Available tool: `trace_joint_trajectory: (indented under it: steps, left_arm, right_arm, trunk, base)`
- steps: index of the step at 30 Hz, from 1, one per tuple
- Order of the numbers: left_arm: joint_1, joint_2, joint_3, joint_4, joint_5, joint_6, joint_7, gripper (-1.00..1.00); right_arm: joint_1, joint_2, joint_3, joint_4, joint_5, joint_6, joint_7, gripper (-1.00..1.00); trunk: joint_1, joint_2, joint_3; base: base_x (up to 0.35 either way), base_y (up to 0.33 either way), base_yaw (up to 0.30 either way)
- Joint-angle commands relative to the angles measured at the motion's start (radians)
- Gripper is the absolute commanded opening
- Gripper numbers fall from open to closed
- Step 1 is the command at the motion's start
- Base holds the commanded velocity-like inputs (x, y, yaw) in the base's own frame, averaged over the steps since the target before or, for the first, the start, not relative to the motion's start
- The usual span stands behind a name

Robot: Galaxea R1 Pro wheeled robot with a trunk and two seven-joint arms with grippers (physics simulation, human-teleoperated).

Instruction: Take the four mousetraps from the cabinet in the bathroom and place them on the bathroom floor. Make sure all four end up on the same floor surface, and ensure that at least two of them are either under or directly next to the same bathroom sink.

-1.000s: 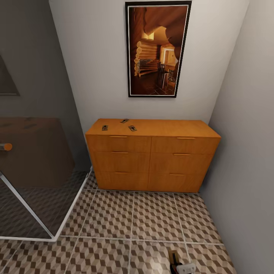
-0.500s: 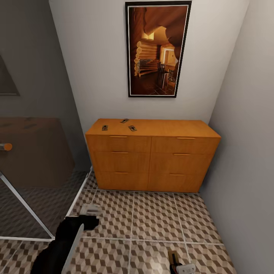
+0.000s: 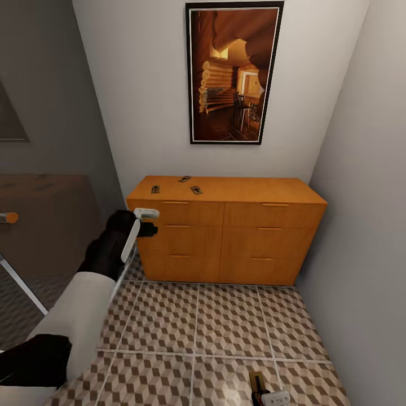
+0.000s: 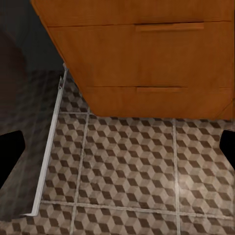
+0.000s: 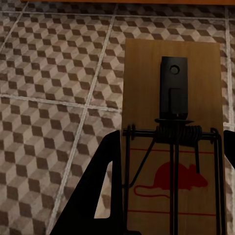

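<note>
- Three mousetraps (image 3: 184, 179) lie on top of an orange cabinet (image 3: 225, 237) with shut drawers, near its left end.
- The left claw (image 3: 148, 221) is raised before the cabinet's upper-left drawer, fingers apart.
- The right claw (image 3: 269, 396) is low over the tiled floor (image 3: 225, 327), clamped on a fourth mousetrap (image 5: 171, 142).

3 mousetraps (image 3: 195, 190) lie on the orange cabinet (image 3: 225, 237) top.

The right hand (image 3: 270, 398) and its mousetrap (image 5: 171, 137) are cut off by frame edges.
</note>
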Motion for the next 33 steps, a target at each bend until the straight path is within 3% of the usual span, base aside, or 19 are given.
trace_joint_trajectory:
  steps: [1, 3, 6, 9, 15, 33]
  left_arm:
    - [-0.033, -0.001, -0.001, 0.025, 0.001, 0.004, 0.003, 1.00]
    - [-0.152, -0.006, -0.001, 0.122, 0.001, 0.004, 0.003, 1.00]
    - [-0.233, -0.009, -0.001, 0.186, 0.012, 0.004, 0.003, 1.00]
    - [-0.273, -0.012, -0.001, 0.221, 0.057, 0.004, 0.003, 1.00]
    - [-0.290, -0.014, -0.003, 0.293, 0.107, 0.005, 0.003, 1.00]
    - [-0.294, -0.009, -0.013, 0.255, 0.116, 0.006, 0.000, 1.00]
  right_arm:
    - [-0.001, 0.000, 0.001, 0.001, 0.002, -0.003, 0.001, -1.00]
    - [-0.001, 0.001, 0.002, 0.000, 0.002, -0.003, 0.001, -1.00]
    - [-0.001, 0.001, 0.002, 0.000, 0.002, -0.003, 0.002, -1.00]
    - [-0.001, 0.001, 0.002, 0.000, 0.002, -0.003, 0.003, -1.00]
    - [-0.001, -0.002, 0.001, 0.000, 0.002, -0.004, 0.004, -1.00]
    - [-0.001, -0.004, 0.001, 0.000, 0.002, -0.003, 0.004, -1.00]
  trunk:
    - [0.000, 0.000, -0.001]
    - [0.000, 0.000, -0.001]
    - [0.000, 0.000, -0.001]
    - [0.000, 0.000, -0.001]
    - [0.000, 0.000, -0.001]
    - [0.000, 0.000, -0.001]
  base:
    - [0.000, 0.000, 0.000]
    - [0.000, 0.000, 0.000]
    - [0.000, 0.000, 0.000]
    - [0.000, 0.000, 0.000]
    - [0.000, 0.000, 0.000]
    - [0.001, 0.000, 0.000]
